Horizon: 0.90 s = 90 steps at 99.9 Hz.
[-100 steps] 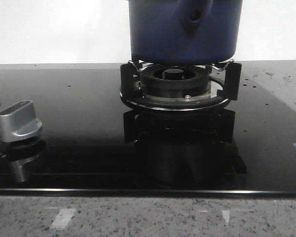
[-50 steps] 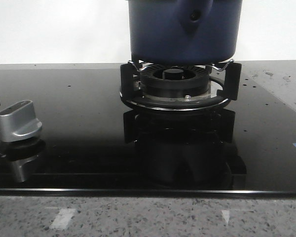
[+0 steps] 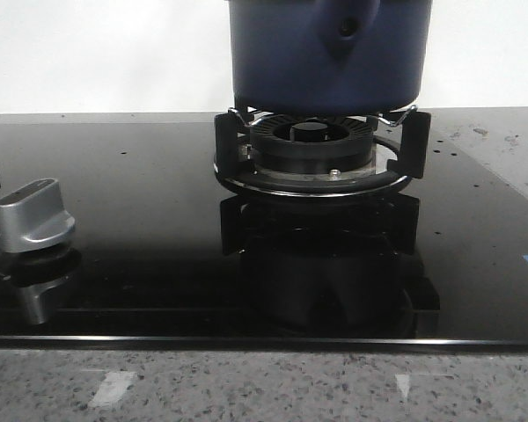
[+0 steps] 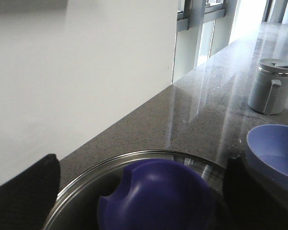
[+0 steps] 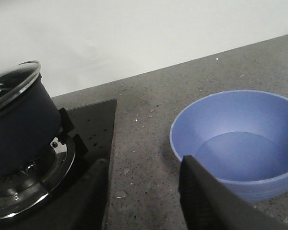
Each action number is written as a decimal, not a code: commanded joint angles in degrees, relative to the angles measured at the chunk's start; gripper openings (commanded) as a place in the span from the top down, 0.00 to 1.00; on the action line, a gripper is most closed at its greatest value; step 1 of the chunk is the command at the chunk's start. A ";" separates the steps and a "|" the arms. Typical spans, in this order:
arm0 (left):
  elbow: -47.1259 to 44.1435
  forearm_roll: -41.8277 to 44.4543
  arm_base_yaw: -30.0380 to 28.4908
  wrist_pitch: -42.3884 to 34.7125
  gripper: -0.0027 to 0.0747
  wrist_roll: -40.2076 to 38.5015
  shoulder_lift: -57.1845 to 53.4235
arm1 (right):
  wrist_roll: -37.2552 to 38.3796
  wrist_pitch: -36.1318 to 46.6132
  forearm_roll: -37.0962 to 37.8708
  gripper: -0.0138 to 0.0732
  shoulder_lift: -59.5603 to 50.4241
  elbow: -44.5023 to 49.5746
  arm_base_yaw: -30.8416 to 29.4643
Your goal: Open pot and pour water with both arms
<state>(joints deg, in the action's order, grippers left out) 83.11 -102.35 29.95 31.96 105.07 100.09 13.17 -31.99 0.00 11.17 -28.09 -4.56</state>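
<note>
Nothing has shifted in the front view over the last second: the pot [image 3: 327, 54] sits just as before on the black burner ring [image 3: 314, 158] of the glossy cooktop [image 3: 141, 229], its handle mount facing the camera, with the silver knob [image 3: 33, 215] well off to the left. The left end effector [image 4: 134, 191] hangs over the pot's glass lid [image 4: 86, 187], dark fingers [image 4: 26, 196] spread on either side of the blue lid knob [image 4: 156, 199]; whether they touch it cannot be told. The right end effector [image 5: 141, 191] is partly open and empty above the counter [image 5: 144, 120], between the pot and the blue bowl [image 5: 237, 143].
</note>
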 commanded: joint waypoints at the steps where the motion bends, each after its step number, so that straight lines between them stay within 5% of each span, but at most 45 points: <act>1: 1.96 -4.93 -0.16 1.47 0.18 -2.78 -1.83 | -0.64 4.09 0.00 0.48 1.30 -1.96 -0.26; 90: 1.96 0.89 0.03 0.07 0.24 -15.32 -0.50 | -0.64 4.19 0.00 0.48 1.30 -1.96 -0.26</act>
<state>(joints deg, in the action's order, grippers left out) 83.11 -100.24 29.95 31.26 91.87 102.27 13.17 -32.02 0.00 11.17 -28.09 -4.56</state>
